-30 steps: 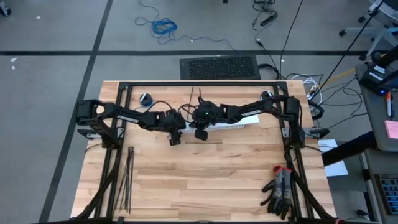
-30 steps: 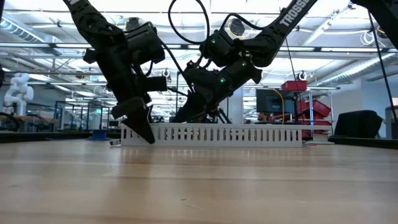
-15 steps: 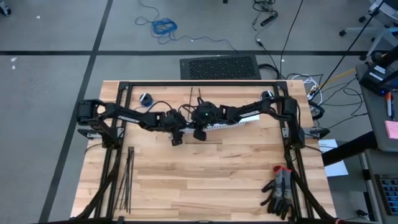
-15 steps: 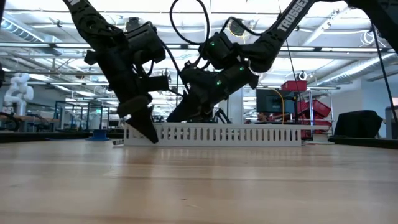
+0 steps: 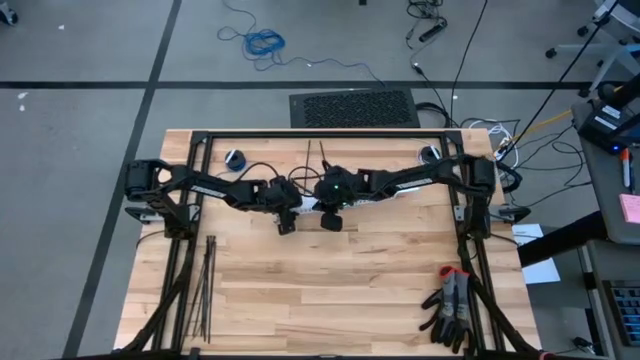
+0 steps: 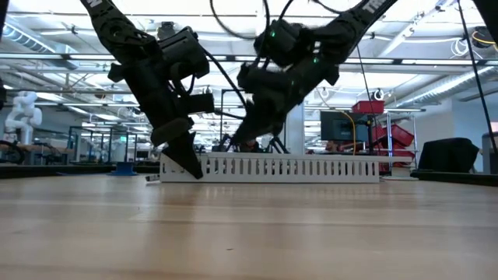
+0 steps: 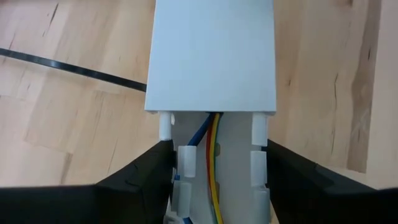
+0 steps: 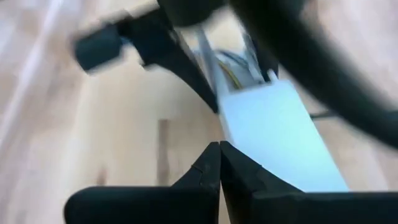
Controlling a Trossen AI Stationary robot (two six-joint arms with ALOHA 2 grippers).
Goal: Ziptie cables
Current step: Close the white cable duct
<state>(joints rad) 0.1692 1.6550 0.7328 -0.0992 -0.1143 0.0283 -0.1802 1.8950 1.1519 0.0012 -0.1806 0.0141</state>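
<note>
Meanwhile, the left claw (image 7: 214, 171) clamps the white slotted channel (image 7: 211, 56), coloured wires (image 7: 214, 134) inside it, far-centre on the tabletop (image 5: 330, 290). The right claw (image 8: 219, 163), closed and empty, hovers above its lid. Next, seemingly, more work at the channel, with the zipties (image 5: 203, 285) lying untouched near-left.

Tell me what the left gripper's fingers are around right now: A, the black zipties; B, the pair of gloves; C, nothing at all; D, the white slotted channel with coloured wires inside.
D: in the left wrist view the left gripper has its dark fingers on either side of the white slotted channel, with coloured wires running inside it.
</note>
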